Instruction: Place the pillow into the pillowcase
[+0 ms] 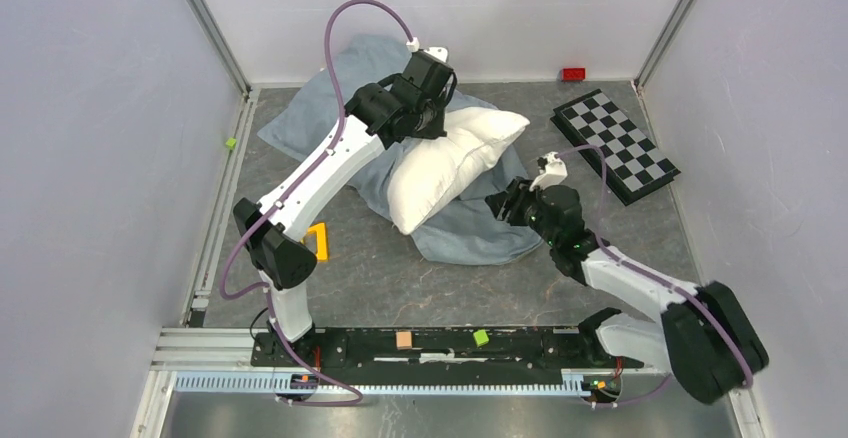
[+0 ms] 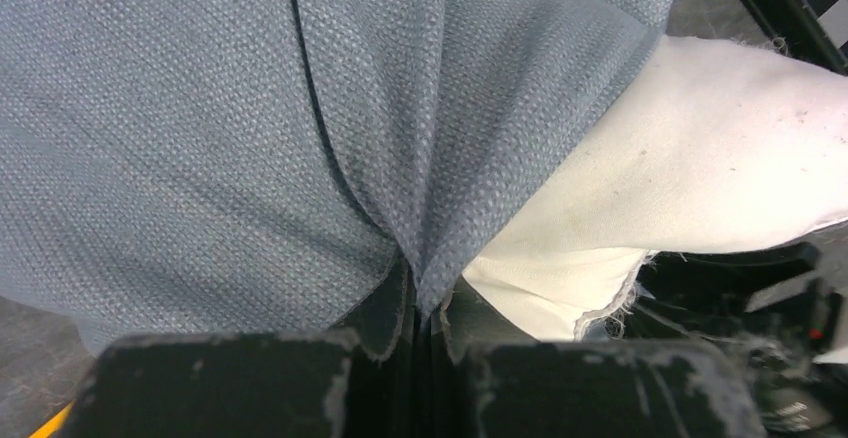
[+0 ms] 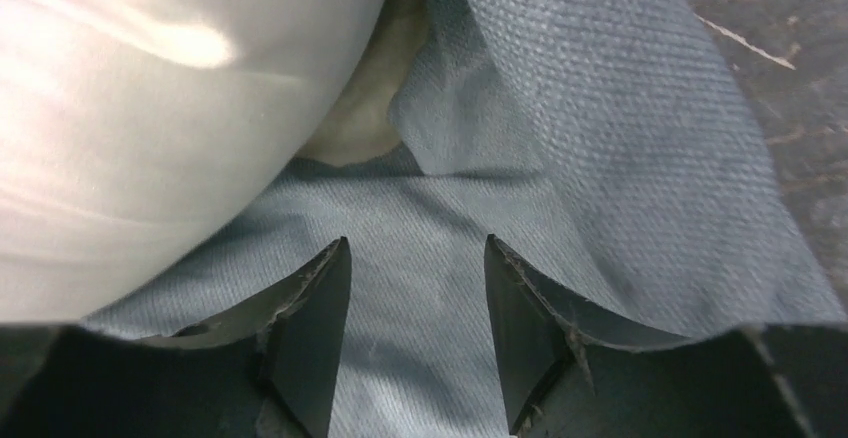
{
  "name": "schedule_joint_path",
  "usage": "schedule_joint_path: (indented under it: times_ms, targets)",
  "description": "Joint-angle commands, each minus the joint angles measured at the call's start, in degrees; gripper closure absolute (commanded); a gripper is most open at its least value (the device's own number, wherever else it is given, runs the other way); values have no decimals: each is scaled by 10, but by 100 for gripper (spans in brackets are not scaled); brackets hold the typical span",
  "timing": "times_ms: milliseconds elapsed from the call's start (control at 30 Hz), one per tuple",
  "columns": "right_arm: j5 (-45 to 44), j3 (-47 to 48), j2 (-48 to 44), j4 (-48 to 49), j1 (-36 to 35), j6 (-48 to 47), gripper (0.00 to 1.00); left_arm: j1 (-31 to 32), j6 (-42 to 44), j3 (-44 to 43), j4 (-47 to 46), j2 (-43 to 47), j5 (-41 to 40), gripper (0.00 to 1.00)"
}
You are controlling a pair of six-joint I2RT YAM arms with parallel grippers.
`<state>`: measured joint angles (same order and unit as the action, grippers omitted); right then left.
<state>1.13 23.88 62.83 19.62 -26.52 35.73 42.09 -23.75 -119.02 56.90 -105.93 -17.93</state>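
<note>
The white pillow (image 1: 450,163) lies slantwise on the blue-grey pillowcase (image 1: 320,108), which spreads from the back wall to the middle of the table. My left gripper (image 1: 428,118) is at the pillow's far end, shut on a fold of the pillowcase (image 2: 400,158), with the pillow (image 2: 700,168) just to its right. My right gripper (image 1: 503,201) is open, low over the pillowcase's near right part (image 3: 420,288), its fingers either side of flat cloth. The pillow (image 3: 150,108) bulges to its left.
A black-and-white checkered board (image 1: 615,145) lies at the right back. A small red block (image 1: 573,74) sits by the back wall, a green block (image 1: 230,143) by the left rail, a yellow piece (image 1: 318,241) near the left arm's base.
</note>
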Motion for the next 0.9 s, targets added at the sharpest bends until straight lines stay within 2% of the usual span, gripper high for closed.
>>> schedule_joint_path:
  times_ms: [0,200,333,600,733,867]
  targets:
    - [-83,3,76,217,-20,41,40,-3,-57,-43,-58,17,18,98]
    - [-168,34,191,275,-38,67,36,-3,-78,-39,-67,28,18,98]
    - [-189,65,248,297,-43,80,33,-4,-91,-40,-69,33,27,98]
    - [-233,136,330,262,-60,109,32,-3,-99,-36,-69,39,29,98]
    - [-249,140,354,248,-61,127,37,-5,-109,-36,-71,50,16,98]
    - [-245,159,378,232,-60,121,49,-8,-119,-27,-82,62,7,98]
